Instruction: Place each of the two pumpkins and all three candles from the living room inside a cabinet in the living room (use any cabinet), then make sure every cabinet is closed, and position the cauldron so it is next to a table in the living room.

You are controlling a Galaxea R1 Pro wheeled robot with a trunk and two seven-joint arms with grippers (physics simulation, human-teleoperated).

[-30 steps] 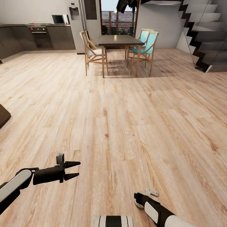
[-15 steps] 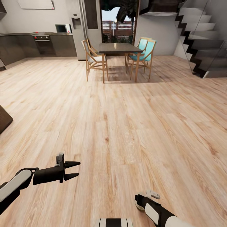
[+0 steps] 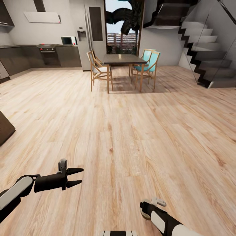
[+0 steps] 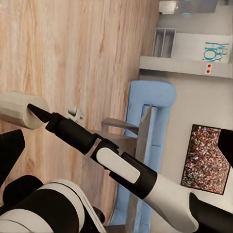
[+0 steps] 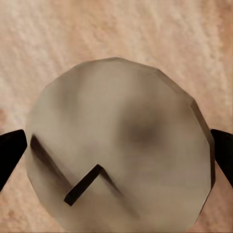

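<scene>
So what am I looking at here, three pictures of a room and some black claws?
It is a simulated wheeled robot with two arms. The big picture is from its head, looking down at a wooden floor, with a dining table and chairs farther off. The other two come from cameras on its wrists. The left tool is open and empty. The right tool grips a stubby beige candle, seen end-on with its wick.

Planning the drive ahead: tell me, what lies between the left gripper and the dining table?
Bare wooden floor, by the head view, from left gripper to dining table.
</scene>
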